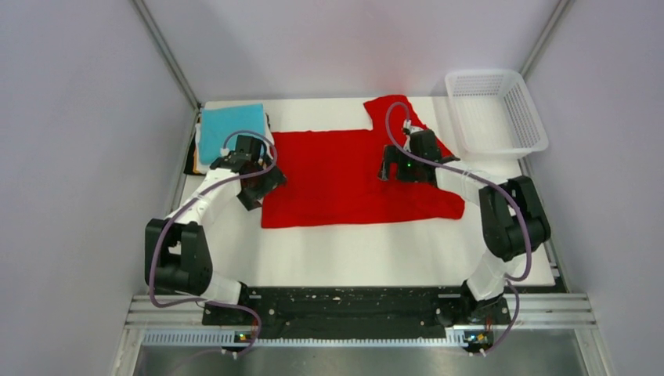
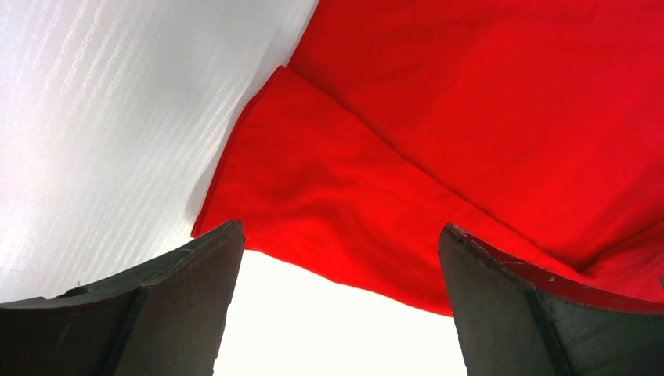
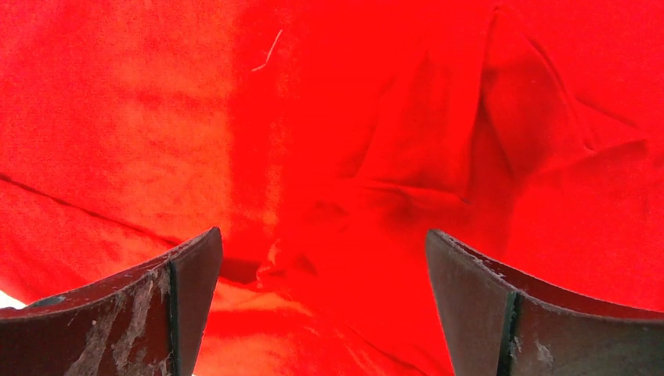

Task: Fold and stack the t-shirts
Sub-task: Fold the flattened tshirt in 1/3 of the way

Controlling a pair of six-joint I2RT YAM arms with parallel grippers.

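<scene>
A bright red t-shirt (image 1: 344,176) lies spread flat on the middle of the white table, one sleeve pointing to the back right. My left gripper (image 1: 265,186) is open at the shirt's left edge. In the left wrist view (image 2: 341,231) a folded red edge (image 2: 329,196) lies just ahead of the fingers, with bare table between them. My right gripper (image 1: 394,169) is open low over the shirt's right part. The right wrist view (image 3: 322,235) shows only wrinkled red cloth (image 3: 376,157). A teal folded shirt (image 1: 231,129) tops a stack at the back left; the shirts under it are mostly hidden.
A white plastic mesh basket (image 1: 493,110) stands at the back right corner, next to the red sleeve. Grey walls close in the table on the left, right and back. The arms' base rail (image 1: 344,305) runs along the near edge.
</scene>
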